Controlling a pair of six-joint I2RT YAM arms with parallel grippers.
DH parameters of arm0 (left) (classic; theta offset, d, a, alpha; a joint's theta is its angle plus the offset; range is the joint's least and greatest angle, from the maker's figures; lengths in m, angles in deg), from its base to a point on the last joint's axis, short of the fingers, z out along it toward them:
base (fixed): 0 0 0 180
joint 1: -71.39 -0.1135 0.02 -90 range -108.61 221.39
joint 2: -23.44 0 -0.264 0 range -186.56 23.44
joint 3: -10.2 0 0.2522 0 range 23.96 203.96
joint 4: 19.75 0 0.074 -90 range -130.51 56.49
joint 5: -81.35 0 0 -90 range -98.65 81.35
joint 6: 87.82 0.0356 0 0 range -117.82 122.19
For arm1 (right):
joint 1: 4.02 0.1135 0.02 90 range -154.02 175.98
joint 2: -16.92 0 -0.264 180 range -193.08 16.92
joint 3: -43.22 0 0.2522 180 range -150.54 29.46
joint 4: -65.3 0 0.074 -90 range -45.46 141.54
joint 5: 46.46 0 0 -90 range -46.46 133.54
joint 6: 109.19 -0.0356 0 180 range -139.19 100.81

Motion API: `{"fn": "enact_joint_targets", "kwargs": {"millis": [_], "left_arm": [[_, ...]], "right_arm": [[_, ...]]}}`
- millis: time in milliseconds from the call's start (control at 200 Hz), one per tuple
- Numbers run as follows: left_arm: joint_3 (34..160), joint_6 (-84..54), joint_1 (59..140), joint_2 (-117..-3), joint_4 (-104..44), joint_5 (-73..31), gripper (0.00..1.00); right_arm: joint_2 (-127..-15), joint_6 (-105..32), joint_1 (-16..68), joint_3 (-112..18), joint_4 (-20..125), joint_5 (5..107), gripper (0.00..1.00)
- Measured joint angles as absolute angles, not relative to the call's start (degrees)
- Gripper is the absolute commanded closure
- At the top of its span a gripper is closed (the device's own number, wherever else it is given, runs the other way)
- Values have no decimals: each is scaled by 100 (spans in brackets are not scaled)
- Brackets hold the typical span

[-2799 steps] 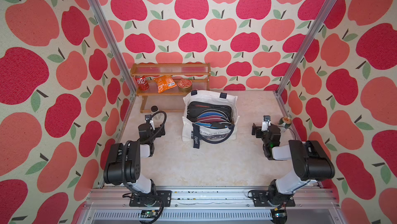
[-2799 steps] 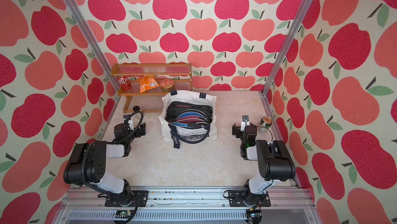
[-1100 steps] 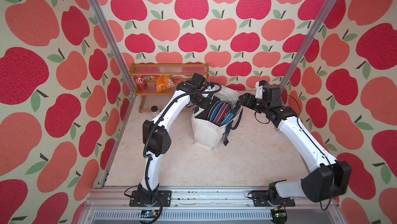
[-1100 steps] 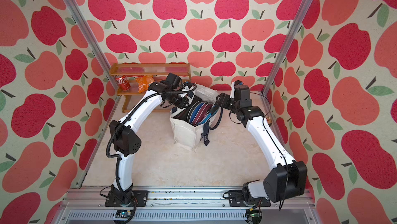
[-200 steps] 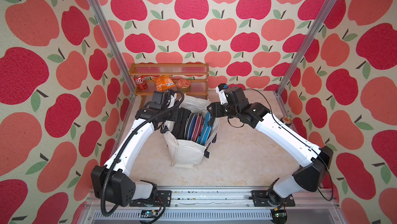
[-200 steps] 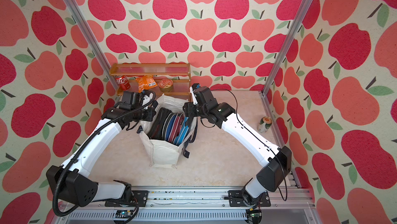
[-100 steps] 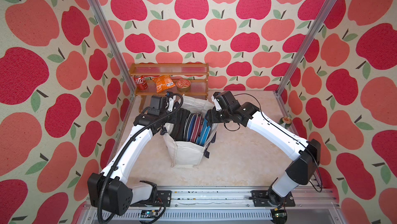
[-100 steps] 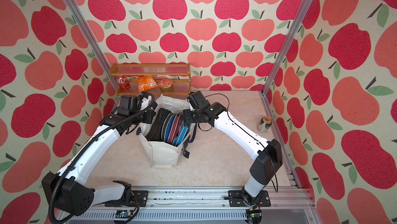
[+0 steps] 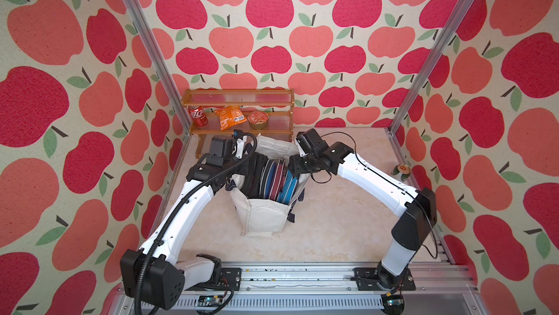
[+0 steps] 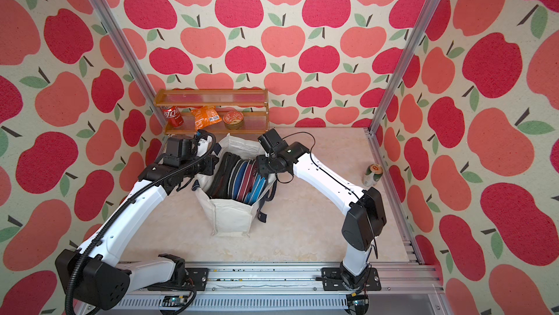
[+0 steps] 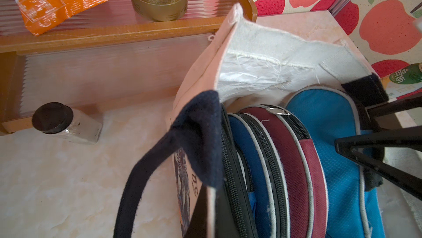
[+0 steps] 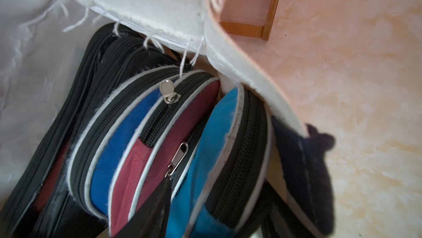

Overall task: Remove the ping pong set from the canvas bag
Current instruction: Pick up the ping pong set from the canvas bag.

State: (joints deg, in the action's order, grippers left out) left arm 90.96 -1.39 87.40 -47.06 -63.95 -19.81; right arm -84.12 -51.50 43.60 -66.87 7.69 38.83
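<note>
The white canvas bag (image 9: 263,216) (image 10: 233,219) stands upright mid-table with its mouth open. Inside stands the ping pong set (image 9: 275,177) (image 10: 242,180): several zipped paddle cases on edge, a black one (image 12: 80,88), a blue-and-maroon one (image 12: 137,145) and a light-blue one (image 12: 205,156) (image 11: 331,134). My left gripper (image 9: 240,172) (image 10: 208,166) (image 11: 212,220) is shut on the bag's left wall by the navy handle (image 11: 196,138). My right gripper (image 9: 295,166) (image 10: 261,168) (image 12: 205,202) reaches into the right side, open, with one finger (image 12: 155,202) between the maroon and light-blue cases.
A wooden shelf (image 9: 239,110) behind the bag holds a red can (image 9: 198,116), an orange snack pack (image 9: 230,117) and a round tin (image 9: 258,119). A black-lidded jar (image 11: 64,122) stands in front of it. A green can (image 9: 400,171) (image 10: 373,174) stands by the right wall.
My right gripper has come up and in from the right to the bag's mouth, astride the light-blue case. The left gripper has shut on the bag and the bag has shifted left and toward me.
</note>
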Motion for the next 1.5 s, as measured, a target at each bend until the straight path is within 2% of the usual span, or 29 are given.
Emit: {"fn": "enact_joint_targets", "kwargs": {"millis": [440, 600, 725, 1036, 1501], "left_arm": [[9057, -139, 8766, -4680, -6325, -1983, 100], [9007, -139, 8766, -4612, -6323, -1985, 100], [8974, -137, 8766, -4597, -6297, -1981, 100], [8935, -139, 8773, -4586, -6292, -1972, 100], [8865, -161, 8773, -4599, -6277, -1931, 100]], "right_arm": [[-8759, -5485, 4205, -6696, 1040, 4074, 46], [-8915, -5634, 4202, -6698, 1158, 4106, 52], [-8984, -5782, 4202, -6698, 1210, 4111, 66], [-8993, -5974, 4285, -6816, 1221, 3951, 87], [-8993, -5201, 4530, -7754, 721, 3260, 92]]}}
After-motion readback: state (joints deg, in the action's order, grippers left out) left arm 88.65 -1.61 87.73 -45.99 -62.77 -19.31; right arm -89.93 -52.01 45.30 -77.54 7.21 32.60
